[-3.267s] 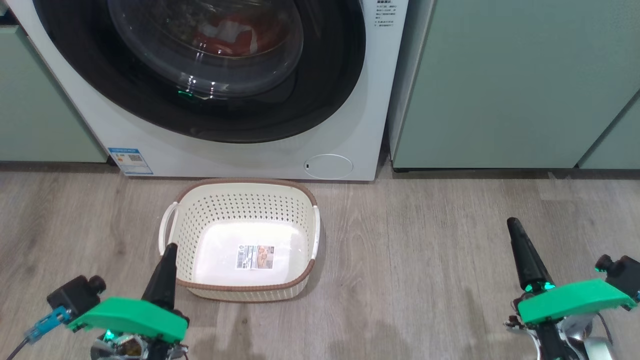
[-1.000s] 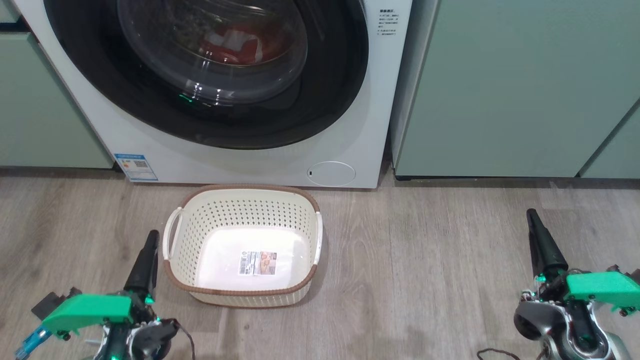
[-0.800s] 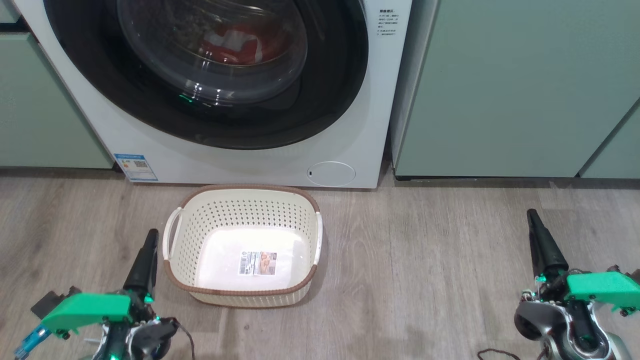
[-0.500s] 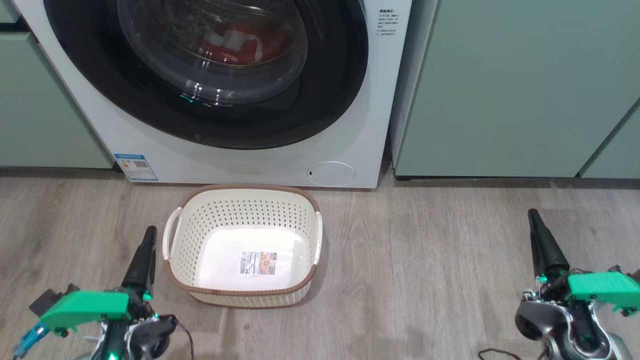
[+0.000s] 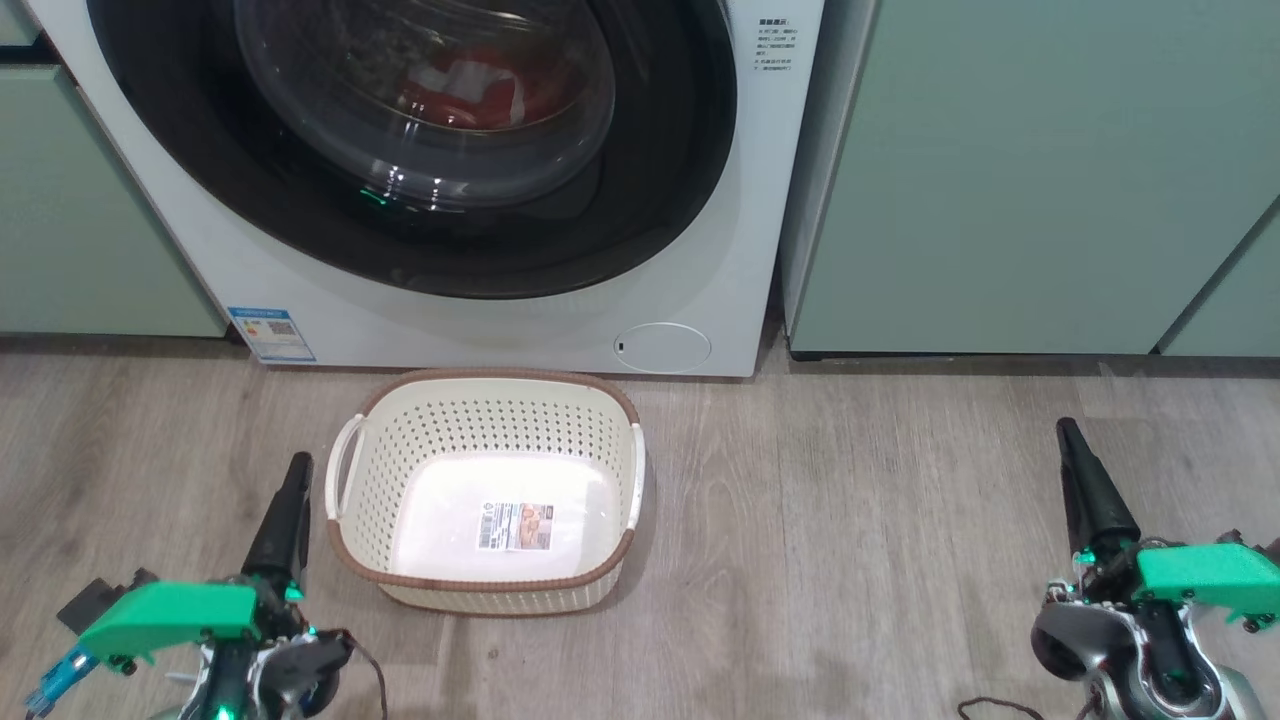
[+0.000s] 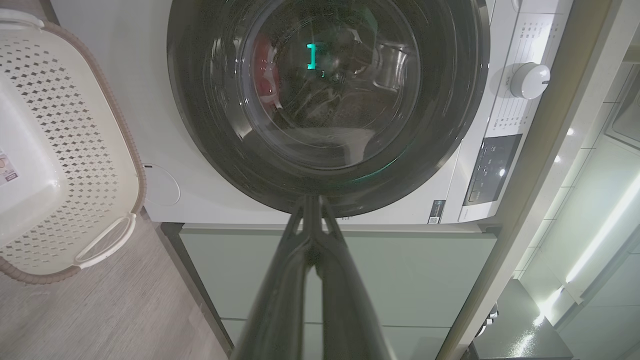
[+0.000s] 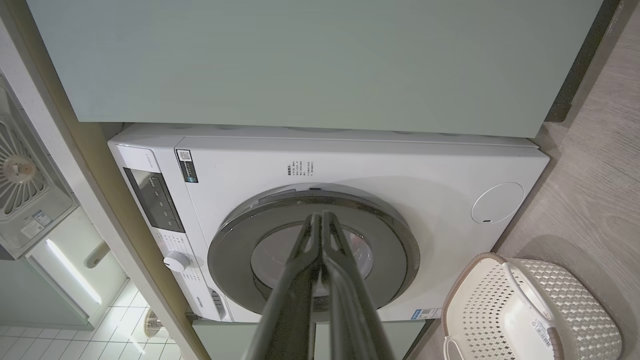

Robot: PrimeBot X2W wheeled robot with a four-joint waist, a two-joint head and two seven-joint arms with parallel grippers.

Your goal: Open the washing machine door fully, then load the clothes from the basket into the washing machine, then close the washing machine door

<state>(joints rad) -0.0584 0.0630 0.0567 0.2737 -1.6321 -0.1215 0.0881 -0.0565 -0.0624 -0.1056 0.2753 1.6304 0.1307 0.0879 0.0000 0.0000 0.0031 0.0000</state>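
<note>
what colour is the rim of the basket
Brown, with a woven look, around the cream-white perforated basket. It shows best in the head view.

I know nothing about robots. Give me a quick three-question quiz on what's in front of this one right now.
1. True or false: the basket holds clothes.
2. The washing machine door is: A wide open, B closed, C missing.
3. Fill in: the left gripper and right gripper each have their fingers ____.
Key: 1 false, the red clothes lie behind the door; 2 B; 3 shut.
</note>
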